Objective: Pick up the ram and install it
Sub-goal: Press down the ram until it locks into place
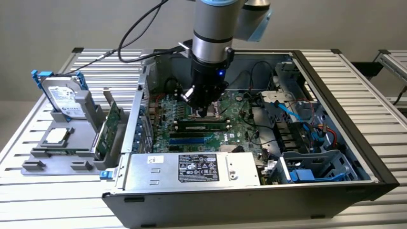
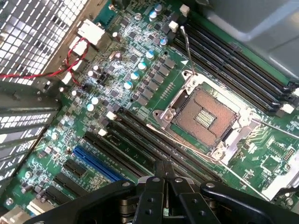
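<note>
In the exterior view, the ram [image 1: 202, 125] was seen seated on edge in a motherboard [image 1: 239, 126] slot inside the open case [image 1: 356, 138], its long axis running from 9 to 3 o'clock. The gripper [image 1: 203, 112] was held just at its 12 o'clock, over the CPU socket [image 2: 203, 114], with jaws pressed together on nothing. The power supply [image 1: 190, 169] was found at 6 o'clock, and the expansion card [image 1: 112, 125] and hard drive [image 1: 64, 98] outside at 9.
</note>
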`<state>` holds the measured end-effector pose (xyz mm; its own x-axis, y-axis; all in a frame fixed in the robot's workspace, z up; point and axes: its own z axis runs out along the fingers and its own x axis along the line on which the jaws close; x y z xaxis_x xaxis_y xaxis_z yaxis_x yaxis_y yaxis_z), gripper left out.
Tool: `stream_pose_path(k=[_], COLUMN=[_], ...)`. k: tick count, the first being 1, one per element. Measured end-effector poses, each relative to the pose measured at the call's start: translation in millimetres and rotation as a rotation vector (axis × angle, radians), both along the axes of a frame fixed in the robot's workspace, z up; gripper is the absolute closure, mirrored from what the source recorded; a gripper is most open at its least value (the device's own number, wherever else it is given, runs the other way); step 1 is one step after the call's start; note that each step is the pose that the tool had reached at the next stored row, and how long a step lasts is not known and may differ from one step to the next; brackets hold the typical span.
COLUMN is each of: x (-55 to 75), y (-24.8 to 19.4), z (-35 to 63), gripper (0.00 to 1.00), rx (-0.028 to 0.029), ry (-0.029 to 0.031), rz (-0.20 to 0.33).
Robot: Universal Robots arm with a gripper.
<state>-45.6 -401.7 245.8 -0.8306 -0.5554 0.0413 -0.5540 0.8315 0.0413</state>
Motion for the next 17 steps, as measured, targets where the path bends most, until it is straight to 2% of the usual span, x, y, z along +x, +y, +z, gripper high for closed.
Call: stream_pose_path(k=[17], x=[0.0], y=[0.0], z=[0.0], gripper=[0.89], rx=[0.0], ry=[-0.0007], rz=[-0.264])
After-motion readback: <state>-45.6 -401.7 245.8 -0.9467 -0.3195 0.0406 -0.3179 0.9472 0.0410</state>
